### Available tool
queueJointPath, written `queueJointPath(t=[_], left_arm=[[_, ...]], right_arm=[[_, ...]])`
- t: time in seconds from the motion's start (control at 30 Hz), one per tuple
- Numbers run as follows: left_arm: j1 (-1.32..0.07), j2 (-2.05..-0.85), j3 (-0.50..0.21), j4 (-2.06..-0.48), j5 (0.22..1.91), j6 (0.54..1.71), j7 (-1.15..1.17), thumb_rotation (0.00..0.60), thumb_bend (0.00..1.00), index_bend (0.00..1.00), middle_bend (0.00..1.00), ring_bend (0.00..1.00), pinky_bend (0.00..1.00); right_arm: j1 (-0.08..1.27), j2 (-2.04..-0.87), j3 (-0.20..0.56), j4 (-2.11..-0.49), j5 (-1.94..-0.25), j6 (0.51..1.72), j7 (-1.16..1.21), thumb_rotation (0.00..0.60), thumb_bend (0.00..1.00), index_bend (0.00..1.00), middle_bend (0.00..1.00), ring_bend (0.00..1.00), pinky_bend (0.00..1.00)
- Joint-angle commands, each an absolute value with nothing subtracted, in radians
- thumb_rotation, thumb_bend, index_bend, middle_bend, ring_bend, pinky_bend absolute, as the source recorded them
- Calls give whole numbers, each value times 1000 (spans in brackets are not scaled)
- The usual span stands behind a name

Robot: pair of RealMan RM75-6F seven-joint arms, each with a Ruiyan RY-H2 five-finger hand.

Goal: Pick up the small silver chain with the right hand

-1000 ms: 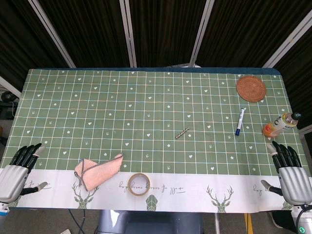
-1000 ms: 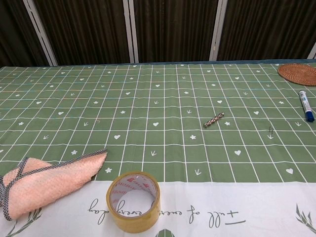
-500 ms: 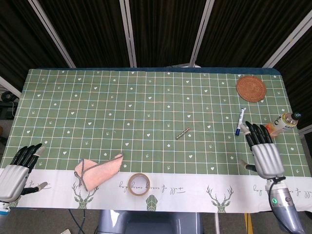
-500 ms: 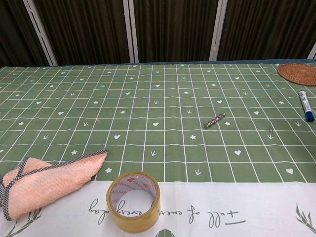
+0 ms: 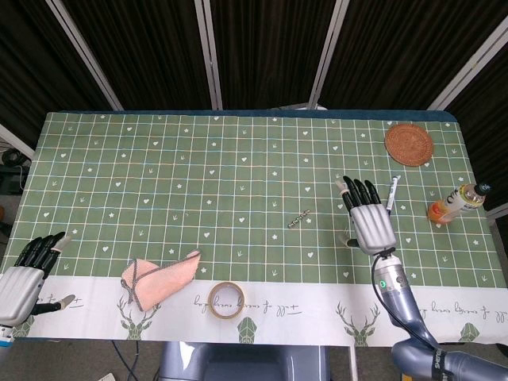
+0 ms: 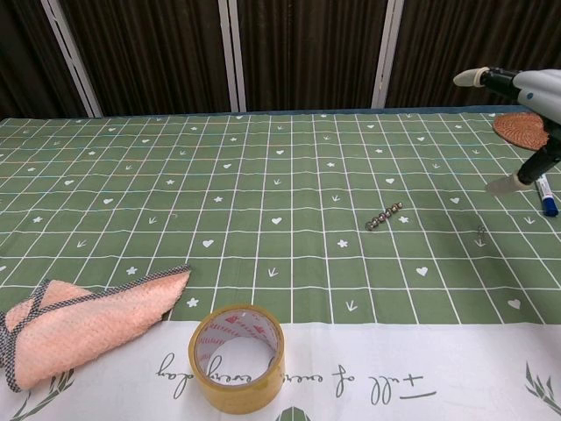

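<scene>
Chain [image 5: 298,217] lies diagonally, far end angled right; right hand [image 5: 370,220] hovers beside it, fingers [image 5: 359,193] spread, empty.

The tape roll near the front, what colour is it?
The tape roll is yellowish tan; the chest view shows it best.

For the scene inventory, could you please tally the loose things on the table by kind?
Chain: 1, small silver chain
Cloth: 1, pink cloth
Tape: 1, tape roll
Marker: 1, blue-capped marker
Coaster: 1, woven coaster
Bottle: 1, orange bottle
Paper clip: 1, small paper clip
Total: 7
</scene>
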State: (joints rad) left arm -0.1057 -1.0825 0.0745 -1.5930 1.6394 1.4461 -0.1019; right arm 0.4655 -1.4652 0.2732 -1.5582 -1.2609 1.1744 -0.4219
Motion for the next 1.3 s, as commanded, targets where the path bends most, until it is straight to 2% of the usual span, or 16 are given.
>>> queueJointPath(t=[0.03, 0.27, 0.9, 1.3], left_arm=[[-107, -1081, 74, -1593, 1636, 1442, -108, 600, 41, 0, 0, 0, 0], [-111, -1078, 74, -1596, 1632, 1433, -117, 600, 42, 0, 0, 0, 0], [-123, -1081, 67, -1597, 1609, 1404, -123, 600, 47, 0, 0, 0, 0], [-124, -1078, 67, -1601, 1605, 1399, -132, 600, 50, 0, 0, 0, 0]], right_arm=[[498, -1524, 276, -1497, -1216, 1148, -440, 600, 11, 0, 0, 0, 0], [524, -1589, 264, -1431, -1191, 1133, -437, 600, 11, 0, 0, 0, 0], [650, -1805, 313, -1135, -1091, 1055, -400, 600, 24, 0, 0, 0, 0], [681, -1869, 304, -1046, -1104, 1048, -358, 600, 24, 0, 0, 0, 0]])
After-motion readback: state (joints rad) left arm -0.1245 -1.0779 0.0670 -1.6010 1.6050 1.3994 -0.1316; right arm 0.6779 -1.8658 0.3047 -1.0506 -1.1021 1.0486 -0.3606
